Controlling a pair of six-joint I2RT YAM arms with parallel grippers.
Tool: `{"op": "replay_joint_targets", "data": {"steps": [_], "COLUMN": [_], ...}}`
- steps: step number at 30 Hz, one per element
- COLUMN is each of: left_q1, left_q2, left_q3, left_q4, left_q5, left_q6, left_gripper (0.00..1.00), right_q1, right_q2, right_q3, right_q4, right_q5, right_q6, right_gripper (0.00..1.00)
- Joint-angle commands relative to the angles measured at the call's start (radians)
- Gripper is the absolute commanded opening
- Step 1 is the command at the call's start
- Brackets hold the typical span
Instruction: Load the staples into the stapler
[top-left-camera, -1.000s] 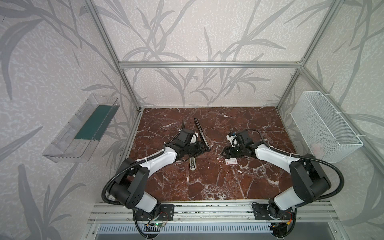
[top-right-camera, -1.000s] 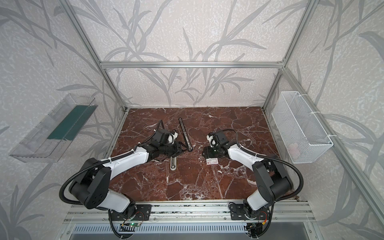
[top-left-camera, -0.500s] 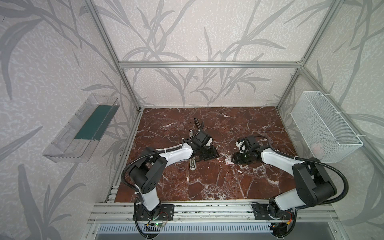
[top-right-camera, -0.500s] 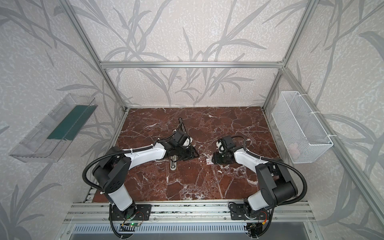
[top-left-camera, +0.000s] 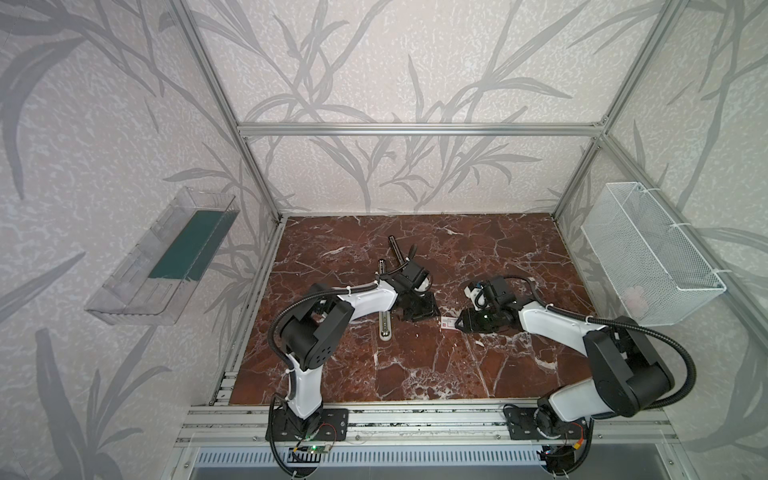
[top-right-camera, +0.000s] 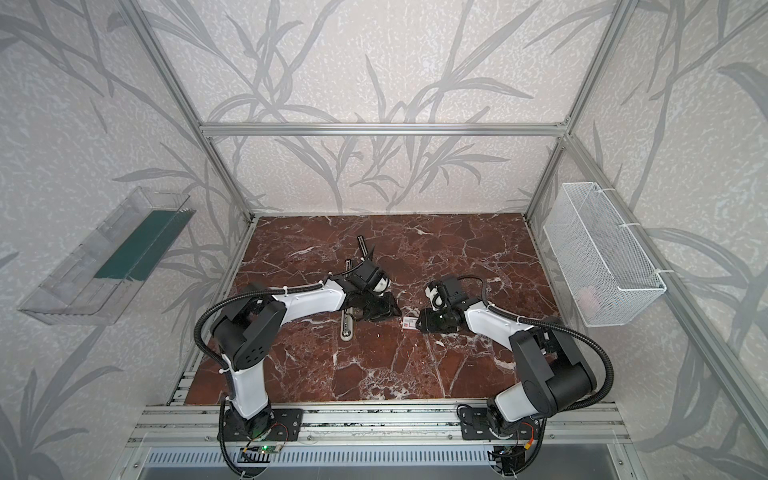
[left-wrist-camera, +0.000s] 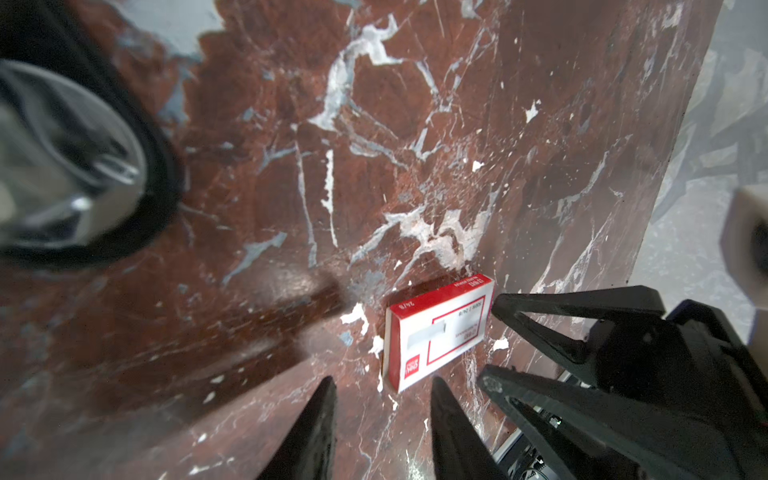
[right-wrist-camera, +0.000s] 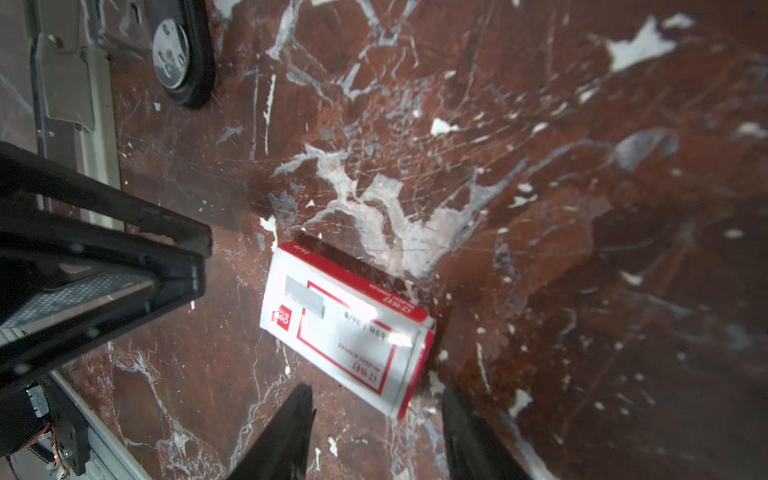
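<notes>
The little red-and-white staples box (top-left-camera: 448, 322) is lying flat near the middle of the brown marble table (top-left-camera: 415, 374) — right between the two pincers. The left gripper (left-wrist-camera: 382, 382) is hanging just left of it, fingers apart, gripping nothing. The right gripper (right-wrist-camera: 378, 388) is waiting on the right, also spread and empty. A silver stapler (top-left-camera: 385, 328) is lying further left.

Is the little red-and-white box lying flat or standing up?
Lying flat: the small white cardboard box with red print rests on the reddish marble tabletop, its wide printed face up.
</notes>
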Motion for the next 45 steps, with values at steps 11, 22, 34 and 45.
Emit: {"op": "replay_joint_targets", "data": {"steps": [11,22,34,45], "left_q1": [-0.036,-0.036,-0.035,-0.033], "left_q2": [0.126,0.134,0.12,0.084], "left_q3": [0.119,0.122,0.118,0.098], "left_q4": [-0.071,-0.073,-0.061,-0.045], "left_q5": [0.068,0.078,0.085,0.079], "left_q6": [0.037,0.039,0.034,0.026], "left_gripper": [0.27,0.04,0.0,0.0], "right_q1": [-0.063,-0.066,-0.065,-0.066], "right_q2": [-0.034,0.028,0.043,0.033], "right_q3": [-0.043,-0.024,-0.006,-0.001], "right_q4": [-0.003,0.015,-0.019,-0.054], "right_q5": [0.016,-0.015,0.008,0.046], "right_q6": [0.008,0.008,-0.004,-0.007], "right_gripper": [0.44,0.31,0.17,0.04]}}
